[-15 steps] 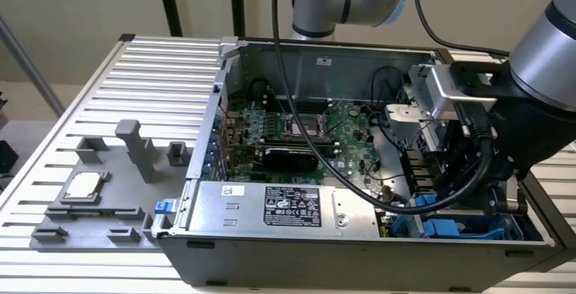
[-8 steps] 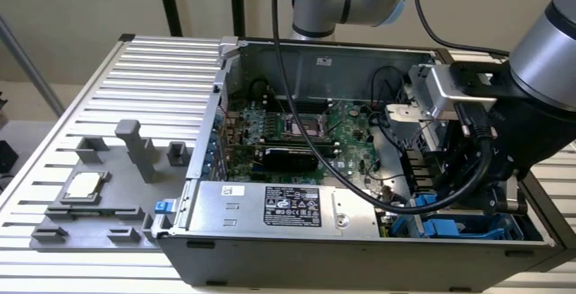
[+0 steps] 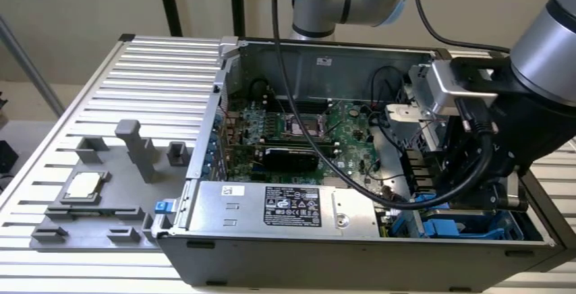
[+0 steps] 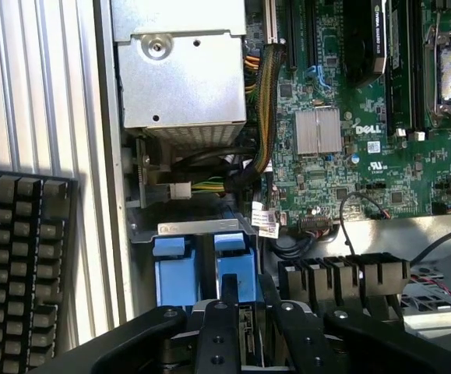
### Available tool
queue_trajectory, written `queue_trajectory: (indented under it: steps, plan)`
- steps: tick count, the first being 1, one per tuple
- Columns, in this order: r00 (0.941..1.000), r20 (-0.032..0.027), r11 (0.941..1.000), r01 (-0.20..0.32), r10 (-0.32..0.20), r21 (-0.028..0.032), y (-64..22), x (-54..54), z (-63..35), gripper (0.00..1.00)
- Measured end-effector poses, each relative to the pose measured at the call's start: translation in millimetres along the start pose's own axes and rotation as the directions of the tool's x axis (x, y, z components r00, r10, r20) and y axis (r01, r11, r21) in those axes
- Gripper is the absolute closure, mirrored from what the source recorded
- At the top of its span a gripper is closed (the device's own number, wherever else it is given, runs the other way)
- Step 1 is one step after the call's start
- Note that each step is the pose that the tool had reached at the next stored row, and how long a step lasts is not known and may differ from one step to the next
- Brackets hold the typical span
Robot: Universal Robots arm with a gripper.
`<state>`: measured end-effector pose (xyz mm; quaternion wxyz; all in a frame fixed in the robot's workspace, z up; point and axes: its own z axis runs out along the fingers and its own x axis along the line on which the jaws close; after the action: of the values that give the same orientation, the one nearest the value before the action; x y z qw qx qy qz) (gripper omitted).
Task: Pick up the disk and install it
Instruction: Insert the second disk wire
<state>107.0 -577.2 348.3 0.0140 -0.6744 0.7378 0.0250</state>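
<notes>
The disk (image 4: 202, 273) stands on edge in its blue plastic carrier, low in the drive bay at the corner of the open computer case. My gripper (image 4: 244, 315) is right over it. The black fingers (image 4: 217, 335) are open on either side of the disk's grey edge, which shows between them. In the exterior view the arm reaches down into the case at the right, and the blue carrier (image 3: 450, 230) shows under the wrist. Cables and the camera mount hide the fingers there.
A silver box with a black label (image 3: 288, 206) lies along the case's front edge, beside the motherboard (image 3: 297, 132). A silver drive cage (image 4: 182, 70) and a cable bundle (image 4: 264, 101) crowd the bay. A grey fixture holding a small square chip (image 3: 83, 186) sits on the slatted table, and a keyboard (image 4: 19, 257) lies outside the case.
</notes>
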Motion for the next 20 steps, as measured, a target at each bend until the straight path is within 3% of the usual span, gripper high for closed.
queue_trajectory:
  steps: [5,10,11,13,14,20]
  plan:
    - [1.0000,-0.0001,1.0000,-0.003,0.003,0.0002,-0.2,-5.5,-15.8,0.75]
    - [1.0000,0.0000,1.0000,-0.005,0.005,0.0004,-6.1,-6.9,-26.3,0.75]
    - [1.0000,0.0000,1.0000,-0.006,0.006,0.0004,-6.9,-7.4,-28.6,0.67]
    - [1.0000,0.0000,1.0000,-0.006,0.006,0.0004,-8.2,-9.0,-32.7,0.67]
    - [1.0000,0.0000,1.0000,-0.007,0.007,0.0005,-8.9,-10.1,-34.3,0.61]
    - [1.0000,-0.0004,1.0000,-0.010,0.010,0.0007,-22.3,-15.7,-36.9,0.61]
